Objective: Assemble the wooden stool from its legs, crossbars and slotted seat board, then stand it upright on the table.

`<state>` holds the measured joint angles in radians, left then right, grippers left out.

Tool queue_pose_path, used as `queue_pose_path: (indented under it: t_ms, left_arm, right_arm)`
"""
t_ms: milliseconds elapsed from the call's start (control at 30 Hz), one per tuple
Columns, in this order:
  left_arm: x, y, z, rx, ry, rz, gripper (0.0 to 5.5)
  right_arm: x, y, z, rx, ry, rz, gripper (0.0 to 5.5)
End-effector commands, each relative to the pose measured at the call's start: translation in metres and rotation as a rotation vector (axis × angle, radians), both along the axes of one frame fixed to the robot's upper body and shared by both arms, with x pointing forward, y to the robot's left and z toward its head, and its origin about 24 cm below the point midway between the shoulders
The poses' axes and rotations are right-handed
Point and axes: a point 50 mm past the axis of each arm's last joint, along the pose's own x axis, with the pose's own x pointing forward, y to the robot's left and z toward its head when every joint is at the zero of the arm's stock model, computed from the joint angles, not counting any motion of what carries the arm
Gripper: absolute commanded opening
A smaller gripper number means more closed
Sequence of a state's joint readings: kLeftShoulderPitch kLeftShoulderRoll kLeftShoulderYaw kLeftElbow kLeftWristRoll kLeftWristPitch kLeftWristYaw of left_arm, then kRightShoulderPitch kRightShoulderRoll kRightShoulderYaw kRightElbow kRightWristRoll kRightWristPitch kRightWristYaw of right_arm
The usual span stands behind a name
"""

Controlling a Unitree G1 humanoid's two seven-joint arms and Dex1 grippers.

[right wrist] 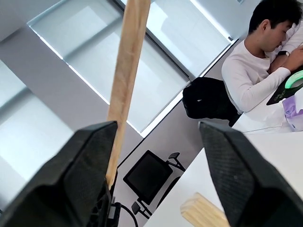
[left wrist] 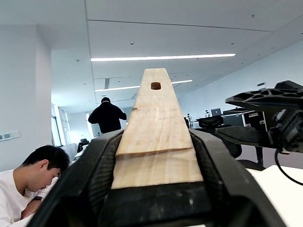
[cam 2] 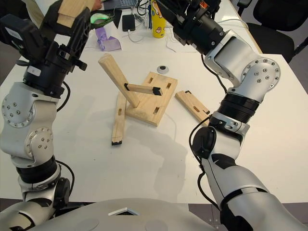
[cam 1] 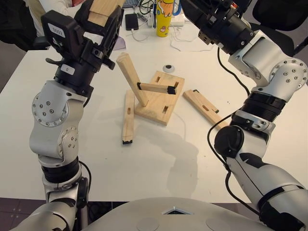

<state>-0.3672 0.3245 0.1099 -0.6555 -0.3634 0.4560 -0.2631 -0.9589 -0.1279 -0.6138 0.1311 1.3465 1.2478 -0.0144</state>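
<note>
Count:
- seat board x1, with 3 open slots visible in it.
- Legs x4:
  - planted leg, stuck tilted in the seat board
  - flat leg A, lying on the table just left of the board
  - flat leg B, lying just right of the board
  - held leg, clamped in the left gripper, up and left of the board
- crossbars x2: one plugged into the planted leg, over the board, one lying against flat leg B.
- Beyond the board, x1 each: round puck, yellow bottle, black box, purple object.
</note>
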Motion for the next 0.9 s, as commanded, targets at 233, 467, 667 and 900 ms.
queue_pose_path:
  t_ms: [233, 467, 667, 900]
  left_arm:
    - [-0.009, -0.01, -0.01, 0.057, 0.055, -0.113, 2.04]
    - [-0.013, -0.018, -0.02, 0.102, 0.108, -0.189, 2.04]
    - [-0.014, -0.021, -0.025, 0.127, 0.136, -0.215, 2.04]
    - [-0.013, -0.02, -0.028, 0.137, 0.156, -0.209, 2.04]
  right_arm:
    - [-0.002, 0.003, 0.019, 0.059, 0.041, -0.014, 3.87]
    - [-0.002, 0.003, 0.023, 0.062, 0.032, -0.028, 3.87]
    - [0.002, 0.0, 0.021, 0.055, 0.042, -0.058, 3.45]
    - [0.004, -0.003, 0.019, 0.046, 0.048, -0.076, 2.32]
